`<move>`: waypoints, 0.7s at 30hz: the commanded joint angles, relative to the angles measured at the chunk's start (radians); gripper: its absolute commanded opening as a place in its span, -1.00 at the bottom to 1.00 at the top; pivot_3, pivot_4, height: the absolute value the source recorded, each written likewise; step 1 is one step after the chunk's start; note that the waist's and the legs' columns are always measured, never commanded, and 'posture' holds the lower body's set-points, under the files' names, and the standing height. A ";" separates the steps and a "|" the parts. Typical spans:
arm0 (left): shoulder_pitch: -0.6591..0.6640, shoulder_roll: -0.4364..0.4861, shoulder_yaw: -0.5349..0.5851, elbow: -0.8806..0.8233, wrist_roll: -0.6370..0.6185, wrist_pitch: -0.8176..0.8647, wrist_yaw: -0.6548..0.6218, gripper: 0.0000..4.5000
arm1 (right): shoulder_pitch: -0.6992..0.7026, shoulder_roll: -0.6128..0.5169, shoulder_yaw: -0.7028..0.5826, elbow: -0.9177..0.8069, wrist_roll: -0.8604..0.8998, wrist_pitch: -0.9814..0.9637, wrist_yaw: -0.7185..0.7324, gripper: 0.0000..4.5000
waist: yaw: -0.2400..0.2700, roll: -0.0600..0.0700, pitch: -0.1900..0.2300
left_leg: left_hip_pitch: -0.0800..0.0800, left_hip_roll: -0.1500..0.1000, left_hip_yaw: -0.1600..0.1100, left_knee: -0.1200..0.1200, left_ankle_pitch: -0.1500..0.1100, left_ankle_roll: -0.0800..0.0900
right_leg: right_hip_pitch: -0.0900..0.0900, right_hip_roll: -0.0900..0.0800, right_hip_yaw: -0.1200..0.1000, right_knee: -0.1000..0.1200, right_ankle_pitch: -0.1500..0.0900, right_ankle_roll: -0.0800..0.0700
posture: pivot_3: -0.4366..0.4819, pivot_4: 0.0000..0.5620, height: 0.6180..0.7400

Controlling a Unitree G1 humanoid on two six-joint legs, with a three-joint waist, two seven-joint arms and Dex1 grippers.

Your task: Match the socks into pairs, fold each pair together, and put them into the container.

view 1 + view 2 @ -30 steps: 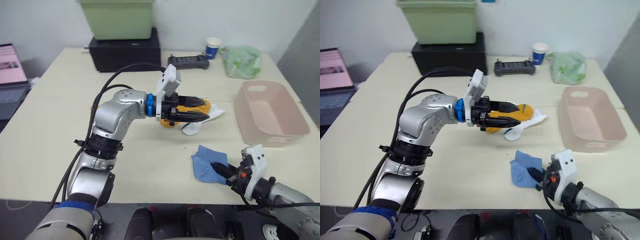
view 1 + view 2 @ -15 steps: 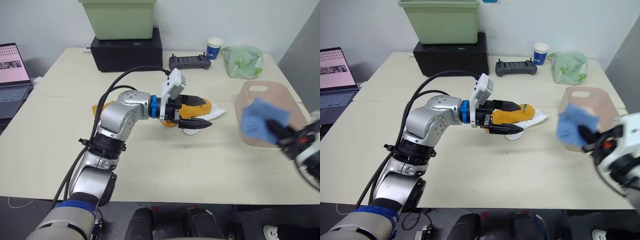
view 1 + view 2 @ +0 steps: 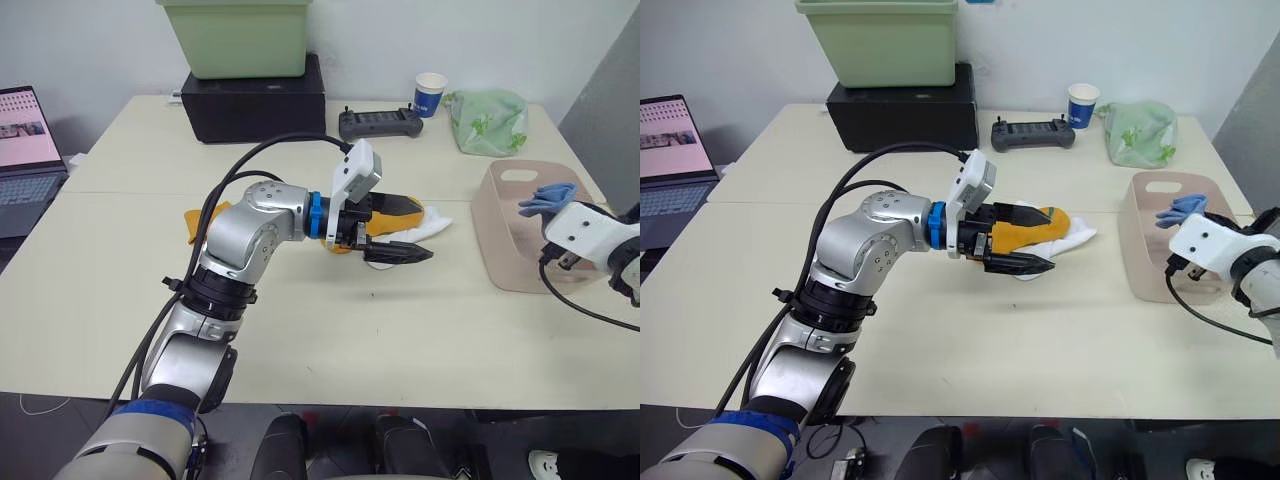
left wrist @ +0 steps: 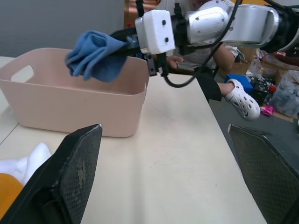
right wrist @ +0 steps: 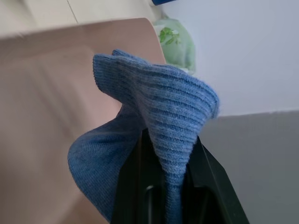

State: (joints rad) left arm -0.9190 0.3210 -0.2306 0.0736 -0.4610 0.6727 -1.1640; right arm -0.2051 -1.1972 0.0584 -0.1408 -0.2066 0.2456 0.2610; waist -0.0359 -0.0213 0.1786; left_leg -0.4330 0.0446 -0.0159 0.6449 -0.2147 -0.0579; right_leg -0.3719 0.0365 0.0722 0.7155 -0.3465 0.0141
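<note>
Above the pink container [image 3: 530, 235], the right gripper [image 4: 122, 39] is closed on the bundled blue socks [image 4: 96, 55], which hang over the open basket and are not yet released. I judge this first pair is almost delivered; only the letting go is left. The left gripper [image 3: 405, 230] has its fingers spread wide, with no sock between them, just in front of the mustard-orange sock [image 3: 1025, 228] and the white sock [image 3: 1070, 240] lying together on the table [image 3: 300, 340]. These are still to be matched, folded and carried over. Beyond the left gripper stand a remote controller [image 3: 1031, 132], a paper cup [image 3: 1081, 104] and a green cloth bag [image 3: 1142, 132], well apart from both grippers, so nothing blocks the way to the basket.
</note>
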 commanded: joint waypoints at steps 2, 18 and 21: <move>-0.005 -0.005 0.008 -0.058 -0.016 0.007 0.014 1.00 | -0.137 0.022 0.098 0.144 -0.118 -0.053 0.139 -0.99 | 0.003 0.000 0.000 | 0.000 0.000 0.000 0.000 0.000 0.000 | 0.000 0.000 0.000 0.000 0.000 0.000 | -0.05 -0.47 0.92; 0.002 -0.013 -0.004 -0.051 0.004 -0.022 0.023 1.00 | -0.117 -0.068 -0.205 -0.044 0.199 0.253 0.664 0.83 | 0.004 0.003 0.001 | 0.000 0.001 -0.003 0.001 0.000 0.000 | 0.002 -0.002 -0.001 0.000 0.000 0.000 | -0.05 -0.47 0.92; 0.003 -0.014 -0.006 -0.051 0.006 -0.027 0.021 1.00 | -0.099 -0.083 -0.254 -0.078 0.223 0.284 0.697 0.98 | 0.004 0.003 0.001 | 0.001 0.000 -0.003 0.001 0.000 0.001 | 0.003 -0.002 -0.001 0.001 0.000 0.000 | -0.05 -0.47 0.92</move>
State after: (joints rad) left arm -0.9123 0.3103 -0.2329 0.0442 -0.4545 0.6647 -1.1435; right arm -0.3023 -1.2545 -0.1428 -0.1856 -0.0053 0.5124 0.9407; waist -0.0320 -0.0186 0.1797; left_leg -0.4324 0.0450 -0.0193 0.6457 -0.2151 -0.0573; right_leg -0.3693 0.0341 0.0711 0.7162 -0.3466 0.0141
